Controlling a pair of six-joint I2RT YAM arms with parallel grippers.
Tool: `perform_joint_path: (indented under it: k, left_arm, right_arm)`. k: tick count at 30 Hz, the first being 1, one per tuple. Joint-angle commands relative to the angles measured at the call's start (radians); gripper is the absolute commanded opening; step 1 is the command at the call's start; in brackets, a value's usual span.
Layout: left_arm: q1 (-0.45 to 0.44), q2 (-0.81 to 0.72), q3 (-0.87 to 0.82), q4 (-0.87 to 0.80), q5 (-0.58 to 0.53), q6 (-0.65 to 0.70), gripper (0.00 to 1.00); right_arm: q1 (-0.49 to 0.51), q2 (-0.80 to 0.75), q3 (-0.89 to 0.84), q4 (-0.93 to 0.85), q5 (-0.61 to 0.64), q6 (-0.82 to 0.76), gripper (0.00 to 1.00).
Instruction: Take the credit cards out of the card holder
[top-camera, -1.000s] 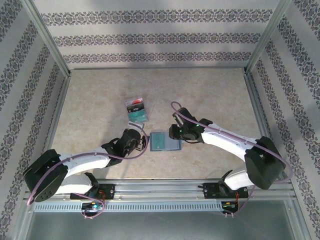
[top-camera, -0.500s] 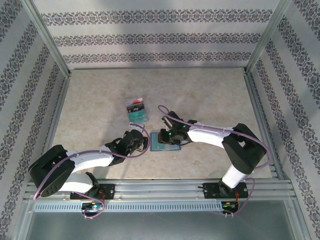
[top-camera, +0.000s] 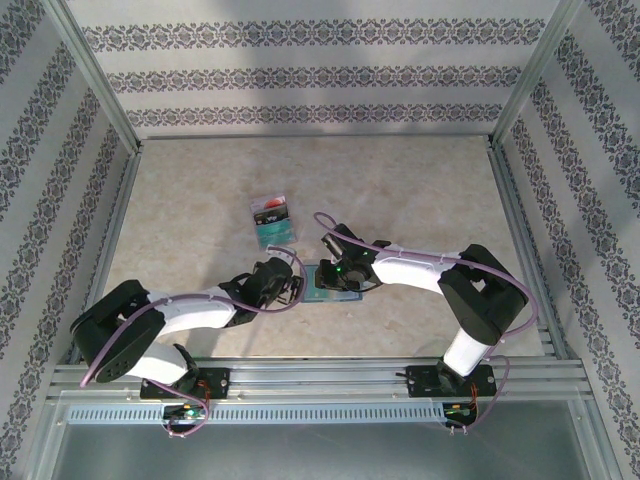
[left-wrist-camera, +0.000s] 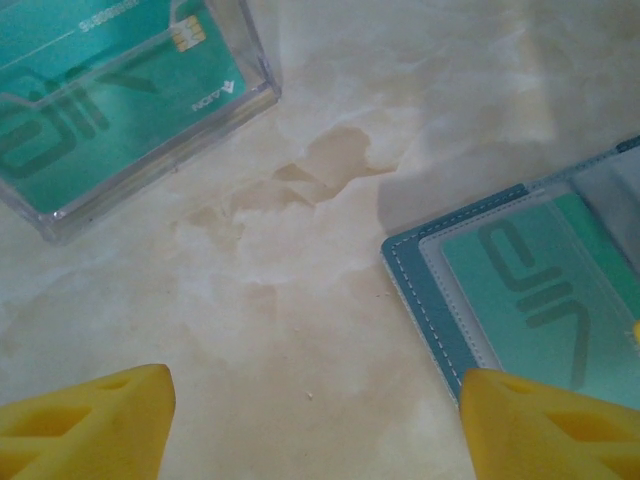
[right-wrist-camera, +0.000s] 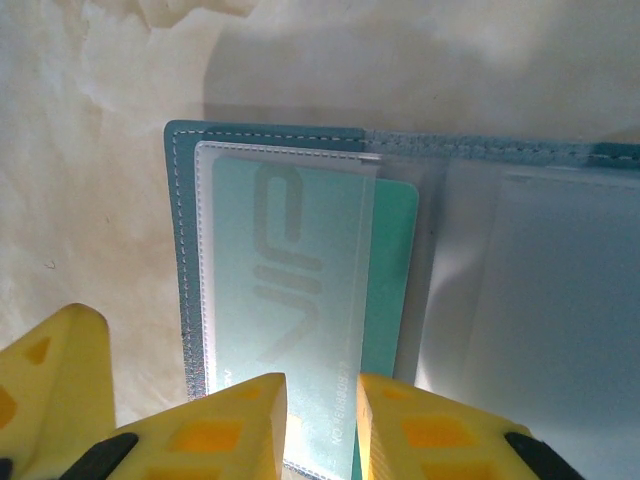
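Since the card holder (right-wrist-camera: 185, 250) lies open and flat on the table (left-wrist-camera: 300, 280) between both arms, with a teal credit card (right-wrist-camera: 300, 260) in one clear pocket, nothing pins it. Your left gripper (left-wrist-camera: 315, 420) is wide and empty, just beside its edge. Your right gripper (right-wrist-camera: 318, 405) stands narrow over the card's near edge; contact unclear. Close there and you likely nip the sleeve too, dragging the soft holder.

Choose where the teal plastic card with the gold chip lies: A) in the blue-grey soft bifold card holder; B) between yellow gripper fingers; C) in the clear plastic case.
C: the left wrist view shows the teal plastic chip card inside the walls of the clear plastic case, apart from the blue-grey card holder.
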Motion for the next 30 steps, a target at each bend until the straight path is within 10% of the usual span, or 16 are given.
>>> perform_joint_path:
  k: [1, 30]
  left_arm:
    - [-0.015, 0.025, 0.034, 0.004, 0.023, 0.074, 0.79]
    - [-0.048, 0.132, 0.073, -0.069, -0.035, 0.133, 0.85]
  right_arm:
    - [0.002, -0.009, 0.014, -0.025, 0.022, 0.014, 0.26]
    - [-0.014, 0.017, -0.019, 0.026, 0.014, 0.035, 0.26]
